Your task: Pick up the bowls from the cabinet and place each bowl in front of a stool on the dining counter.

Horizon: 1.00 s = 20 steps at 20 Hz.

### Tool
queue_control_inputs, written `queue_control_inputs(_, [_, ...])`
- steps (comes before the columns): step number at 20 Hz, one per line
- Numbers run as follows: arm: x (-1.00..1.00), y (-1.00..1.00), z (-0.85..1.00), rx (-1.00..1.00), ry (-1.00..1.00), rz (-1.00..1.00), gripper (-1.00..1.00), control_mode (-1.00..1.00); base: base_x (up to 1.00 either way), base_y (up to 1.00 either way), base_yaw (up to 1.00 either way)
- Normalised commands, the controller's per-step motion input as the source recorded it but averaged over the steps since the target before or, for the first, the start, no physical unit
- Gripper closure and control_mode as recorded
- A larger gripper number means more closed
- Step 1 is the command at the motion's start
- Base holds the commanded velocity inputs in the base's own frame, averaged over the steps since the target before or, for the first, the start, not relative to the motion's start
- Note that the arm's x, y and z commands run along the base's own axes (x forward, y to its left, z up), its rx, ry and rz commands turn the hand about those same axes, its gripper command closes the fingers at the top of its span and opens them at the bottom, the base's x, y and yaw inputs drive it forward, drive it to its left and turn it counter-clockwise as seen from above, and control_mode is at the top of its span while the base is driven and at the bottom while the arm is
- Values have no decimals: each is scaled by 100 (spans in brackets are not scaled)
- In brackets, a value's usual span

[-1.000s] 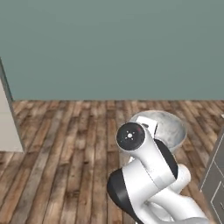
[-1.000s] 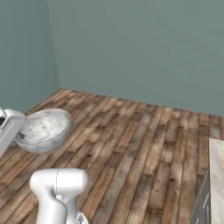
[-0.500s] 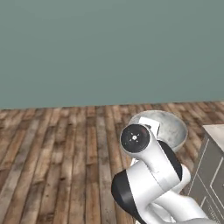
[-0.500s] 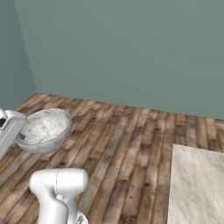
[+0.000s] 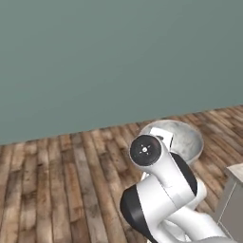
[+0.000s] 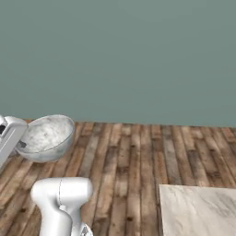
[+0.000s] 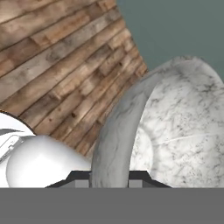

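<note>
The grey speckled bowl (image 5: pixel 184 140) (image 6: pixel 46 136) hangs in the air above the wooden floor, tilted, with my gripper (image 7: pixel 109 177) shut on its rim. In the hand view the bowl (image 7: pixel 175 127) stands on edge, and its rim runs down between my two dark fingertips (image 7: pixel 78 177). In the right base view the hand holds the bowl at its left side. A corner of the beige marbled dining counter (image 6: pixel 198 212) (image 5: pixel 236 172) lies at the lower right. The white and blue bowl and the cabinet are out of view.
Brown plank floor (image 6: pixel 138 147) stretches to a plain teal wall (image 5: pixel 118 57) ahead. The counter's grey front (image 5: pixel 232 209) drops below its top at the right edge of the left base view.
The base has turned, so the whole scene slid: the left corner of the room is gone and the marbled counter has come in at the lower right. The bowl stays in my grip.
</note>
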Motion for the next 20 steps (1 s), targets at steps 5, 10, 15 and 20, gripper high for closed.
queue_control_inputs(5, [0, 0, 0, 0, 0, 0, 100, 100, 100, 4, -20])
queue_control_inputs(10, [0, 0, 0, 0, 0, 0, 100, 100, 100, 39, -26])
queue_control_inputs(15, [0, 0, 0, 0, 0, 0, 100, 100, 100, 60, -40])
queue_control_inputs(20, [0, 0, 0, 0, 0, 0, 100, 100, 100, 46, -51])
